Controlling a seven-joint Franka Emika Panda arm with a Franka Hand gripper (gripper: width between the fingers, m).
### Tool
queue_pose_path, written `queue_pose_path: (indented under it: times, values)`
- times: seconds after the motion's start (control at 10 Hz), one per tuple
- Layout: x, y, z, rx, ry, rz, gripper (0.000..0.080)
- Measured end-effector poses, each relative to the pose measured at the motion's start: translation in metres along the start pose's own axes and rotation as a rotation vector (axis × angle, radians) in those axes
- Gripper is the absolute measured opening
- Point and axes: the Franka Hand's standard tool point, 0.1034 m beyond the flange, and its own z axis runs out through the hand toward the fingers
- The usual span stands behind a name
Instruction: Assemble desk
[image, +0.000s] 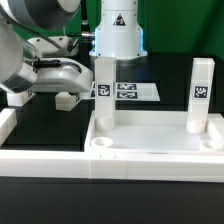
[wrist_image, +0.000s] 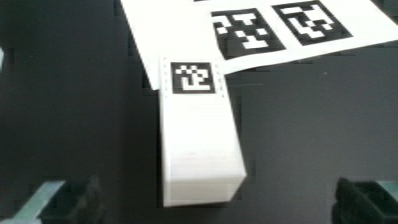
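The Panda arm (image: 30, 55) fills the upper left of the exterior view. Its gripper (image: 64, 90) hangs low over the black table (image: 45, 125), just above a loose white desk leg (image: 65, 99) lying flat there.

In the wrist view the same loose leg (wrist_image: 199, 130) lies lengthwise on the dark surface. A black-and-white tag (wrist_image: 192, 77) sits on its upper face at the end nearest the marker board (wrist_image: 267, 30). The gripper (wrist_image: 214, 202) is spread wide. Its two dark fingertips (wrist_image: 63, 200) stand well apart on either side of the leg's untagged end. Bare table shows between each fingertip and the leg, so the pincer grasps nothing.

The desk tabletop (image: 160, 150), a white tray with a raised rim, occupies the lower right of the exterior view. A round socket (image: 103, 143) shows at its near corner on the exterior view's left. Two legs stand upright in it. One leg (image: 104, 88) is at the centre of the frame and the other leg (image: 200, 95) is toward the right edge, each bearing a tag.

The marker board (image: 132, 90) lies flat behind the tabletop, between the two upright legs as seen in the frame. A long white border rail (image: 40, 168) runs along the bottom of the frame, in front of the tabletop.
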Motion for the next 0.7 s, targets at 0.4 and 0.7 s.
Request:
queue_pose_path:
  times: [0.4,0.7]
  values:
    - [0.001,0.005,0.017,0.003,-0.041,0.033,0.0649]
    - [-0.002,0.007,0.026,0.011,-0.109,0.037,0.0649]
